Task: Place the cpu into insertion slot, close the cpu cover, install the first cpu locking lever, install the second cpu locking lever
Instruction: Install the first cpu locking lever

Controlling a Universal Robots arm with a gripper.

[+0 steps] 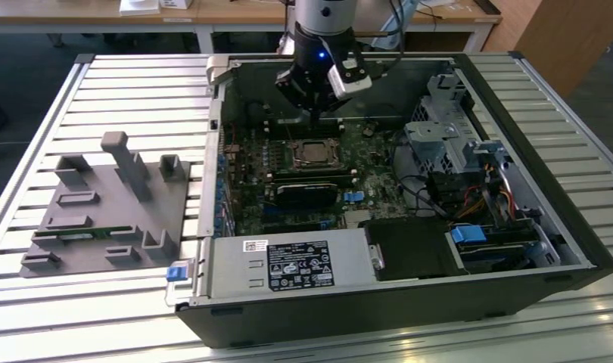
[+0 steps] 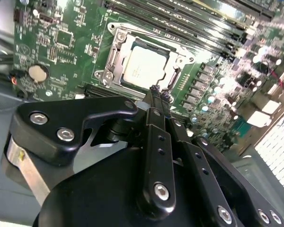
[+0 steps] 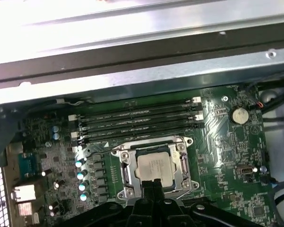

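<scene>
Slatted grey metal table (image 1: pixel 135 98) carries the open computer case (image 1: pixel 387 318) I reach into. Nearest me, my gripper (image 2: pixel 159 92) hangs with its black fingers pressed together on nothing, tips close to the socket's edge. Just past them the cpu (image 2: pixel 144 66) lies flat in the insertion slot (image 3: pixel 154 150), silver top up, its faint print too small to read. Being square it has no long axis, and its edges run parallel to the memory slots (image 3: pixel 137 120) beyond. The cpu cover (image 2: pixel 114 52) lies down around it as a silvery frame. Farther off, a white printed label (image 1: pixel 297 265) sits on the power supply (image 1: pixel 231 272). A grey fixture block (image 1: pixel 104 212) stands at the exterior view's left, and wooden desks (image 1: pixel 236 11) line the room's back.
</scene>
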